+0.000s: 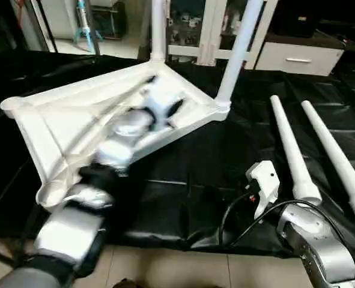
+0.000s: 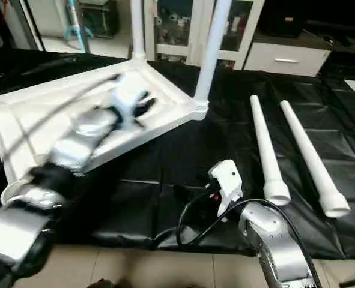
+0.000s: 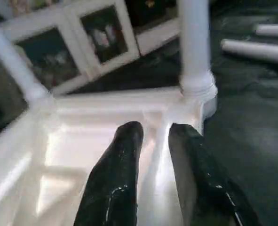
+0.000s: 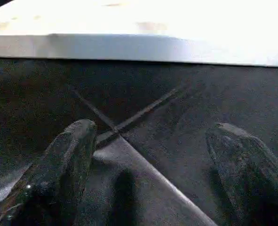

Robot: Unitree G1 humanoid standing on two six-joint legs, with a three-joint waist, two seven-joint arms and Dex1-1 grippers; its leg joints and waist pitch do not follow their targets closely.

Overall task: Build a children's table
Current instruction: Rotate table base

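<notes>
While two legs stand fitted in the upturned tabletop (image 1: 57,129), two loose legs (image 1: 292,153) await; left gripper (image 3: 153,136) slightly parted over ribs, right gripper (image 4: 157,141) spread empty, should fetch one.

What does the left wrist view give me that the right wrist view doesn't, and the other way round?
Left wrist view: the left gripper, fingers slightly apart, over the tabletop's ribbed underside, close to a fitted leg standing in its corner socket, with two loose legs lying beyond. Right wrist view: the right gripper, fingers wide apart with nothing between them, above the creased black cloth. Both show the white tabletop.
</notes>
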